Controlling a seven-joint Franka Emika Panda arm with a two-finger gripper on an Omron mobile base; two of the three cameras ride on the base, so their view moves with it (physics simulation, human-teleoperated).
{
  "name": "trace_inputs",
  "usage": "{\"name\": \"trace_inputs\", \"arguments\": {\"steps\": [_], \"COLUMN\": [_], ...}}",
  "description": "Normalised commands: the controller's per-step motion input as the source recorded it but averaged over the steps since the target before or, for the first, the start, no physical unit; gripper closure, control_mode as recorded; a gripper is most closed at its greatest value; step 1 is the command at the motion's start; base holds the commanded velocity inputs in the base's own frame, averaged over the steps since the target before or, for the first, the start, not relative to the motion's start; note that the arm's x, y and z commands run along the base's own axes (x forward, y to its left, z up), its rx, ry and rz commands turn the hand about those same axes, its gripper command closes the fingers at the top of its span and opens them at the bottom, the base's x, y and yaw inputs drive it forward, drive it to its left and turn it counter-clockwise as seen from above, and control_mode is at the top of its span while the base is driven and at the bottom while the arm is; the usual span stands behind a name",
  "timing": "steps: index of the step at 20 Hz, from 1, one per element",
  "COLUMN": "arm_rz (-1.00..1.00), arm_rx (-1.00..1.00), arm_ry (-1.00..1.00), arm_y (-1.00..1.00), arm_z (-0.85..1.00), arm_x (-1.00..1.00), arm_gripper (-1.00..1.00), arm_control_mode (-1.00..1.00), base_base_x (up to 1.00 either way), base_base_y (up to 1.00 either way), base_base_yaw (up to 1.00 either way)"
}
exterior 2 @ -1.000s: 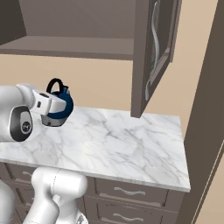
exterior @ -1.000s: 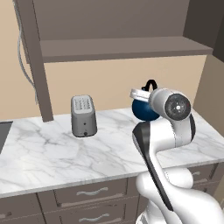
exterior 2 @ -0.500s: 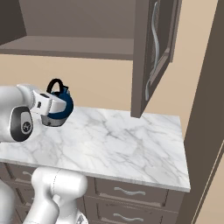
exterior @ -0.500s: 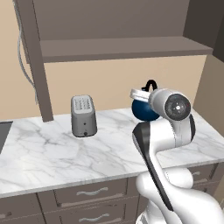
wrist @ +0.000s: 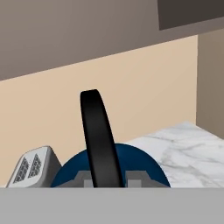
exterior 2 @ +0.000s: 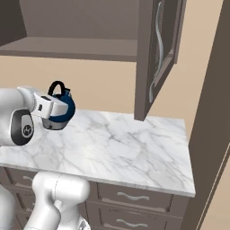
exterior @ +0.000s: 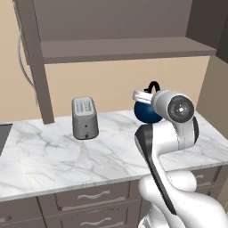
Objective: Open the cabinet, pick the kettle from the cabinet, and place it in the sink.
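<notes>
round dark-blue kettle (exterior 2: 63, 113), arched black handle, over veined marble counter (exterior 2: 134, 148)

Flat, even rendered light, no glare or hard shadows. Cabinet (exterior: 120, 26) interior darker at top of both base frames. Soft shading under the toaster (exterior: 84, 118) on the counter (exterior 2: 130, 148). All sharp, no blur or edge distortion; hand frame slightly soft.

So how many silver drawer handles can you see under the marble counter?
At least 3 short silver drawer handles in each base view: two in plain sight, upper and lower, and another partly showing beside the arm. The arm may hide others.
</notes>
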Motion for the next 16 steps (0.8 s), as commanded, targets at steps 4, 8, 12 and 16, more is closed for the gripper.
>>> {"name": "trace_inputs", "arguments": {"steps": [4,8,12,16], "arm_rz": [0.0,0.0,0.0,0.0], "arm_rx": [0.0,0.0,0.0,0.0], "arm_ry": [0.0,0.0,0.0,0.0], "arm_y": [0.0,0.0,0.0,0.0], "arm_z": [0.0,0.0,0.0,0.0], "arm_x": [0.0,0.0,0.0,0.0], "arm_gripper": [1.0,1.0,1.0,1.0], "arm_control_mode": [1.0,1.0,1.0,1.0], "base_base_x": [-0.36,-0.56,-0.59,-0.6], "base_base_y": [-0.02,0.0,0.01,0.09], "base_base_yaw": [-0.15,-0.17,-0.1,0.03]}}
